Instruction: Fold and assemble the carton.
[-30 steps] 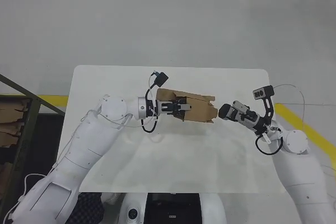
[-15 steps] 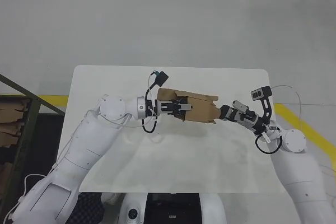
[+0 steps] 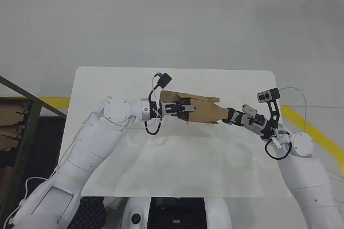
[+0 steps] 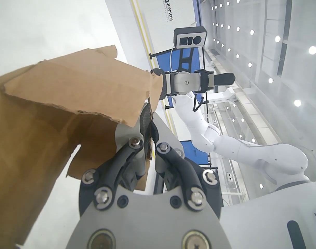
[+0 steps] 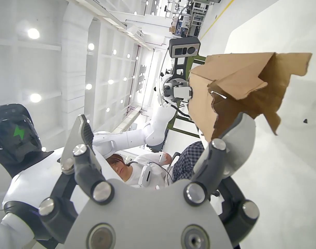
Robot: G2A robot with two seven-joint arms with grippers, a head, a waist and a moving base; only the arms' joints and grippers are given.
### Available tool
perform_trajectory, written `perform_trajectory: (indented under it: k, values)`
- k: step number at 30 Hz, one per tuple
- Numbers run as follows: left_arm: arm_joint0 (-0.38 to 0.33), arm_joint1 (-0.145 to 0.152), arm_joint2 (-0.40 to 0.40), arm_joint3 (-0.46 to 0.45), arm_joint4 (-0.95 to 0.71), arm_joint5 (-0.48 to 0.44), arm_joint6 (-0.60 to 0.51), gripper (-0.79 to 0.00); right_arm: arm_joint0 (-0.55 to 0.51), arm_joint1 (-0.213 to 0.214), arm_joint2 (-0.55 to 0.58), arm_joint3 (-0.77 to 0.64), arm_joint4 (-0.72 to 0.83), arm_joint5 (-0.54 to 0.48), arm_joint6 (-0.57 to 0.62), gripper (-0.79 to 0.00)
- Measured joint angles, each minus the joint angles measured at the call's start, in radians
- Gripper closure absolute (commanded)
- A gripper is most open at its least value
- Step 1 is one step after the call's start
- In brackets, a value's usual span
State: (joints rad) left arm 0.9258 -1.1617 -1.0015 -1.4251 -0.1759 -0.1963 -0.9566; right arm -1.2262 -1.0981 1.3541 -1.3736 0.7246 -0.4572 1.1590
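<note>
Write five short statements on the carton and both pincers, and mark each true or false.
1. The left pincer is shut on the carton. True.
2. The right pincer is shut. False: its fingers stand wide apart at the carton's other end.
3. The carton is brown cardboard. True.
4. The carton lies alone at a corner of the table. False: it is between the two pincers, over the table's middle part.
5. The carton's end at the right pincer is sealed flat. False: the flaps there stand loose and open.
</note>
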Motion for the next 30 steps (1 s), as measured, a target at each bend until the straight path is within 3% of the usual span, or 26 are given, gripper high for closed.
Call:
perform_trajectory:
  k: [10, 11, 13, 21, 27, 30]
  values:
    - [-0.001, -0.005, 0.016, -0.014, -0.014, -0.002, -0.006, 0.000, 0.007, -0.004, -0.025, 0.006, -0.028, 0.007, 0.004, -0.763]
    - [-0.002, -0.005, 0.016, -0.014, -0.016, -0.002, -0.008, 0.000, 0.008, -0.004, -0.027, 0.009, -0.033, 0.007, 0.002, -0.690]
    - [-0.003, -0.005, 0.014, -0.015, -0.020, -0.003, -0.013, 0.000, 0.012, -0.004, -0.030, 0.016, -0.042, 0.006, 0.000, -0.369]
    - [-0.002, -0.005, 0.008, -0.014, -0.039, -0.003, -0.036, 0.000, 0.021, -0.003, -0.031, 0.040, -0.088, 0.006, -0.009, -0.166]
    - [0.000, -0.004, 0.004, -0.015, -0.048, -0.005, -0.046, 0.000, 0.029, -0.002, -0.042, 0.048, -0.131, 0.005, -0.011, -0.132]
    - [-0.001, -0.003, 0.001, -0.016, -0.054, -0.007, -0.049, 0.000, 0.031, -0.002, -0.047, 0.046, -0.153, 0.002, -0.015, -0.015]
